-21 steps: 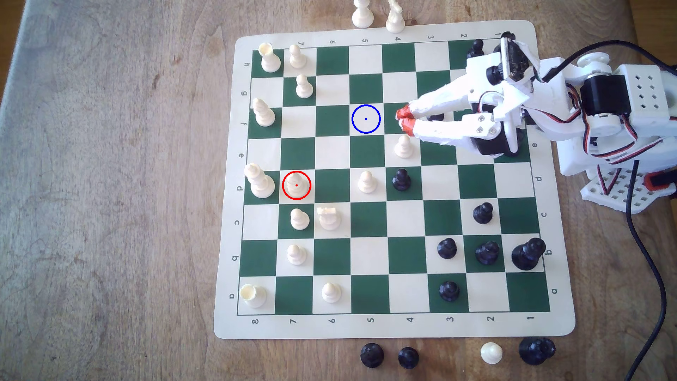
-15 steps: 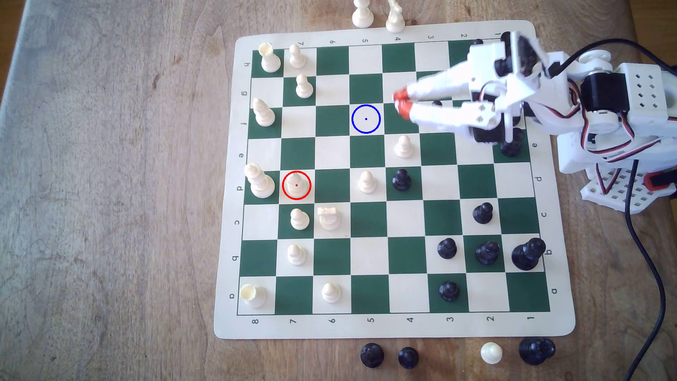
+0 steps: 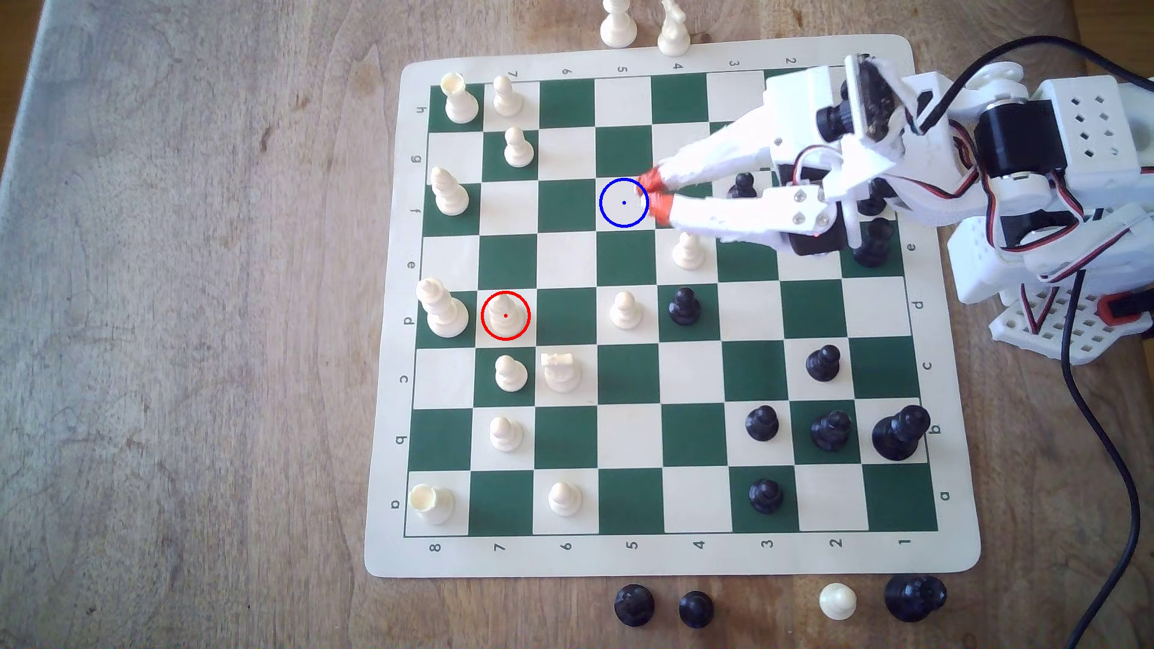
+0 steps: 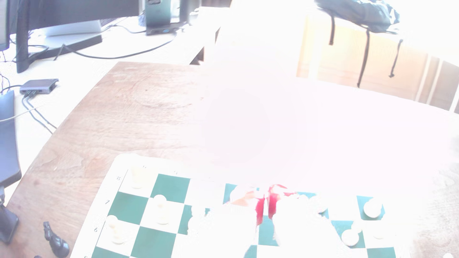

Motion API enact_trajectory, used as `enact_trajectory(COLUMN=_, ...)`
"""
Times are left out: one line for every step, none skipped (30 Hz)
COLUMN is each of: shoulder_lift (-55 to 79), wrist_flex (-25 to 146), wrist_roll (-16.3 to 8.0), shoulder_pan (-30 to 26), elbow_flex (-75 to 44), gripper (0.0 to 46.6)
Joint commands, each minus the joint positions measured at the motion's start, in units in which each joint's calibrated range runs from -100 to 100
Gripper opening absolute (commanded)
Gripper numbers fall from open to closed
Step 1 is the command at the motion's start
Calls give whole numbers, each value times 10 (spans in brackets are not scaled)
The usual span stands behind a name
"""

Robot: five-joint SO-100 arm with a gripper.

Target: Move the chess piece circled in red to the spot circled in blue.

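Tool [image 3: 651, 194] hangs over the chessboard [image 3: 687, 555], reaching in from the exterior view's right. Its two red-tipped fingers [image 3: 650, 179] are closed together with nothing between them; the tips sit at the right rim of the blue ring [image 3: 624, 203], which marks a cream square on row f. In the wrist view the tool [image 4: 265, 206] shows as two red tips side by side, over a green square; most of that picture is washed out to white, and the fingers themselves blur into the glare.

Just below the lower finger in the exterior view, a cream pawn [image 3: 687, 251] is partly covered at its head. A black pawn [image 3: 743, 185] peeks between the two fingers. Another dark piece [image 3: 873, 246] near the board's right edge is half hidden behind the arm's body; its kind is hard to tell.

The red-circled piece [image 3: 505, 314], cream with a pointed top, stands upright on a cream square in row d, well apart from the tool, toward the exterior view's left. A taller ridged cream piece [image 3: 442, 309] stands just beside it on the left; a cream pawn [image 3: 510, 373] is on the square below.

Off the board on the wooden desk [image 3: 187, 312], two cream pieces [image 3: 618, 25] at the top edge are cut off by the frame. A black cable [image 3: 1105, 437] runs down the right side.
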Motion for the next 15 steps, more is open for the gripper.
enact_trajectory(shoulder_lift=28, wrist_flex=27, wrist_roll=1, shoulder_pan=-8, elbow_flex=-89, gripper=12)
enact_trajectory(shoulder_lift=32, wrist_flex=29, wrist_roll=1, shoulder_pan=-9, elbow_flex=-95, gripper=12)
enact_trajectory(shoulder_lift=36, wrist_flex=30, wrist_roll=1, shoulder_pan=-10, elbow_flex=-100, gripper=12)
enact_trajectory(shoulder_lift=49, wrist_flex=35, wrist_roll=1, shoulder_pan=-13, elbow_flex=-107, gripper=12)
enact_trajectory(shoulder_lift=56, wrist_flex=38, wrist_roll=0, shoulder_pan=-14, elbow_flex=-111, gripper=12)
enact_trajectory(shoulder_lift=63, wrist_flex=38, wrist_roll=1, shoulder_pan=-15, elbow_flex=-116, gripper=12)
enact_trajectory(shoulder_lift=72, wrist_flex=38, wrist_roll=1, shoulder_pan=-15, elbow_flex=-121, gripper=12)
enact_trajectory(shoulder_lift=81, wrist_flex=38, wrist_roll=1, shoulder_pan=-16, elbow_flex=-126, gripper=12)
enact_trajectory(shoulder_lift=110, wrist_flex=38, wrist_roll=1, shoulder_pan=-22, elbow_flex=-146, gripper=12)
enact_trajectory(shoulder_lift=126, wrist_flex=38, wrist_roll=1, shoulder_pan=-26, elbow_flex=-158, gripper=12)
enact_trajectory(shoulder_lift=144, wrist_flex=38, wrist_roll=1, shoulder_pan=-29, elbow_flex=-170, gripper=12)
enact_trajectory(shoulder_lift=159, wrist_flex=38, wrist_roll=0, shoulder_pan=-29, elbow_flex=-179, gripper=13)
enact_trajectory(shoulder_lift=181, wrist_flex=42, wrist_roll=-2, shoulder_pan=-28, elbow_flex=-191, gripper=13)
enact_trajectory(shoulder_lift=198, wrist_flex=43, wrist_roll=-3, shoulder_pan=-27, elbow_flex=-203, gripper=13)
enact_trajectory(shoulder_lift=215, wrist_flex=47, wrist_roll=-6, shoulder_pan=-27, elbow_flex=-216, gripper=13)
